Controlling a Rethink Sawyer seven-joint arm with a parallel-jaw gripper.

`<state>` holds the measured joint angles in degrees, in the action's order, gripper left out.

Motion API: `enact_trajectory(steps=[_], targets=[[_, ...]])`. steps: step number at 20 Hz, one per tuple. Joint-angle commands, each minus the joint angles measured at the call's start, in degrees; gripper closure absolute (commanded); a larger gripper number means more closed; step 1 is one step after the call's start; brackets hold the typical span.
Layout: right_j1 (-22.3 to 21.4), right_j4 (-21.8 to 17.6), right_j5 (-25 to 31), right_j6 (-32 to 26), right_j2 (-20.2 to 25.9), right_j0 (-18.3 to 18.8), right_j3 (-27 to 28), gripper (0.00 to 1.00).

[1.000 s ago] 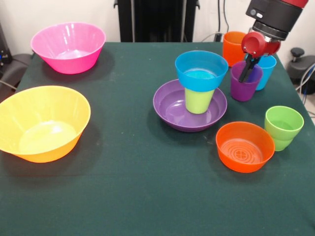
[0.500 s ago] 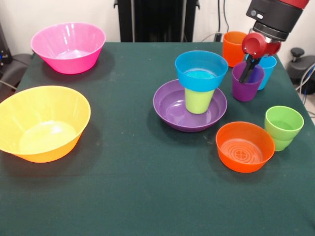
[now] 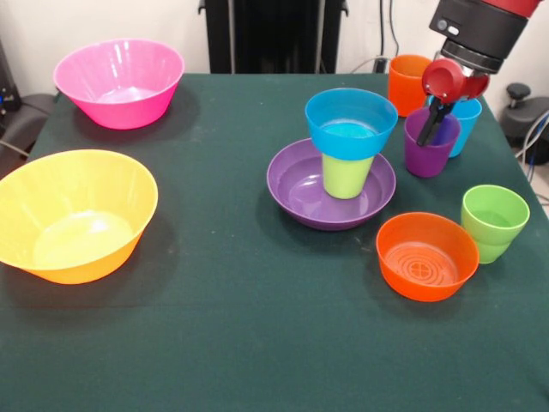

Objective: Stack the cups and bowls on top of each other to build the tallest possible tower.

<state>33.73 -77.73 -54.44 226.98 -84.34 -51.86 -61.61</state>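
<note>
While gripping purple cup (image 3: 429, 144), claw (image 3: 431, 127).

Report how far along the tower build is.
Done: wide purple bowl, lime-yellow cup and small blue bowl are stacked. In hand: the hand is at the purple cup. Left: every other cup and bowl.

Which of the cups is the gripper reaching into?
The purple cup: the gripper dips inside its rim. The orange, light blue and green cups stand apart from it.
</note>
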Motion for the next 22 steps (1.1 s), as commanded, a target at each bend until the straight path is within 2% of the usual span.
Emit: enact_trajectory(steps=[1, 8, 9, 22], targets=[[2.2, 0.6, 0.0, 15.6, 6.2, 1.2, 7.1, 1.0], [2.0, 0.8, 0.0, 15.3, 6.4, 1.0, 6.9, 1.0], [1.8, 1.0, 0.1, 15.0, 6.5, 1.0, 6.8, 0.0], [1.0, 1.6, 0.1, 13.3, 7.3, 0.6, 6.3, 0.0]])
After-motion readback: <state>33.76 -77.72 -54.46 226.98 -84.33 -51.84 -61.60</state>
